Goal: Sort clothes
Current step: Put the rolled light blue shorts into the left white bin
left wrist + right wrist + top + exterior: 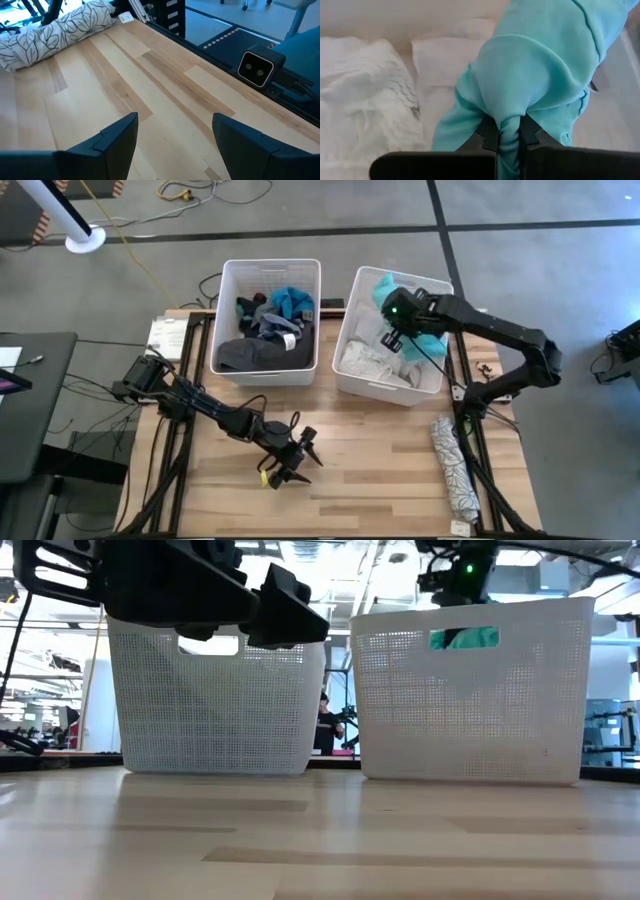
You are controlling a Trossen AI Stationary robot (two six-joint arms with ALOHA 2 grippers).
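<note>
My right gripper (392,332) hangs over the right white bin (345,330), shut on a teal garment (540,65). The teal also shows through that bin's handle slot (465,637). White clothes (365,95) lie in this bin below it. The left white bin (268,268) holds dark, grey and blue clothes (265,330). A rolled white garment with a dark leaf pattern (452,465) lies on the table near its right edge. My left gripper (172,145) stands open above bare table near the front middle (295,455). My right gripper pinches a bunched, twisted fold of the teal garment (509,127) between its two fingers. The fingers slant down into the bin from above. The rest of the garment billows out beyond the fingertips, above the white clothes.
The two bins stand side by side at the table's far edge. A small camera unit (256,67) sits at the table's near edge. Bare wood lies between the bins and my left gripper.
</note>
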